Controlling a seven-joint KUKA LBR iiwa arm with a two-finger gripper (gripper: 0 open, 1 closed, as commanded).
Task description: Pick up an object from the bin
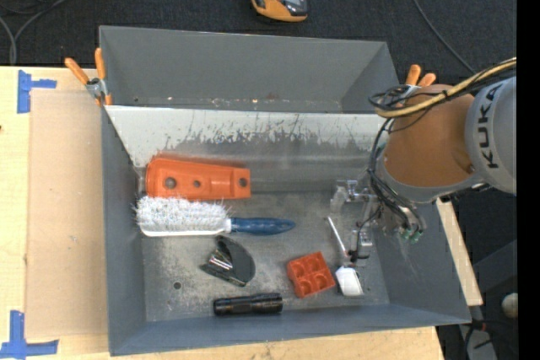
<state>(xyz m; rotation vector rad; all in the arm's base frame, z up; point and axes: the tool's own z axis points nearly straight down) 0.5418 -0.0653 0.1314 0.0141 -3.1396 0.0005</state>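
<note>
Reaching in from the right, the gripper (354, 259) hangs with its two fingers spread and nothing between them, close over a small white-headed tool with a thin handle that lies in the near right corner of the grey metal bin (253, 88), just beside a red studded plastic brick (308, 274).

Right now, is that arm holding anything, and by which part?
Nothing visibly held. The gripper hangs by a small white-headed tool beside the orange brick, at the bin's near right corner.
</note>
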